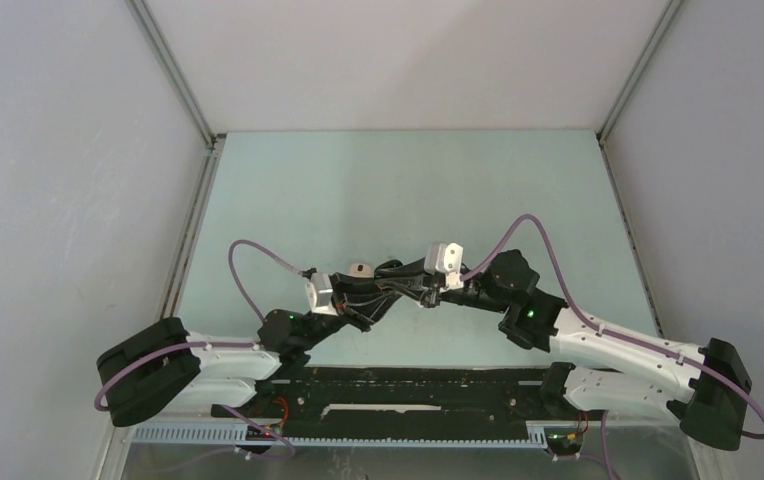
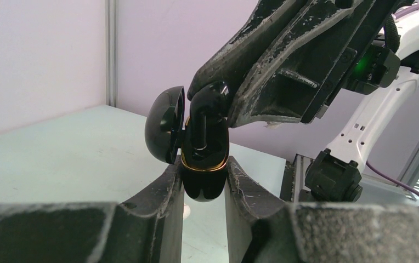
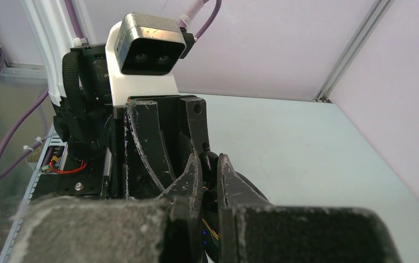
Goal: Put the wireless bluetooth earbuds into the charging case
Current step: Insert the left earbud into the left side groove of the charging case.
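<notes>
Being clamped by the left claw (image 2: 203, 171), the charging case (image 2: 204, 189) could be levered loose if the right claw (image 3: 210, 170)'s pinched earbud (image 2: 208, 107) is misaligned

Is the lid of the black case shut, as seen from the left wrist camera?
No, the lid stands swung open at the left side of the case.

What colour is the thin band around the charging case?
The band on the charging case is gold; clearest in left wrist view.
</notes>
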Available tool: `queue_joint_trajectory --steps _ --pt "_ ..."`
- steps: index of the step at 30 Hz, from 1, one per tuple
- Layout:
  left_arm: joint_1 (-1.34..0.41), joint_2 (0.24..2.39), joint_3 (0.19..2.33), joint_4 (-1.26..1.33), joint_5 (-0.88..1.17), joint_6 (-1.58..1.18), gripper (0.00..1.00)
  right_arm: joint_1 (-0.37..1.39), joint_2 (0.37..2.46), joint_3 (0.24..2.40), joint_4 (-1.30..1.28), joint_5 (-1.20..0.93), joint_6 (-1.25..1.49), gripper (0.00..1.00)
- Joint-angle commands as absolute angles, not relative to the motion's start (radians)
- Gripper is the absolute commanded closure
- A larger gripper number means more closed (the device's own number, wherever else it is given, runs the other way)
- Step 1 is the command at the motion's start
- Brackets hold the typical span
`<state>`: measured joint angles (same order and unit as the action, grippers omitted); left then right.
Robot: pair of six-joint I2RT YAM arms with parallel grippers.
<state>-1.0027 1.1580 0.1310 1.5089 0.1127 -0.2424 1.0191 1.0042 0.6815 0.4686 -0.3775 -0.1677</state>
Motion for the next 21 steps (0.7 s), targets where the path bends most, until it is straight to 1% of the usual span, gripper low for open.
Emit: queue_joint_trajectory --steps 1,21 --pt "-0.997 1.147 0.151 1.591 0.124 -0.206 1.00 1.025 1.006 0.680 0.490 -0.379 -0.170 1.00" --pt "-0.997 1.135 0.143 1.591 0.113 -0.193 1.00 1.027 1.005 0.680 0.446 -0.374 -0.188 1.00"
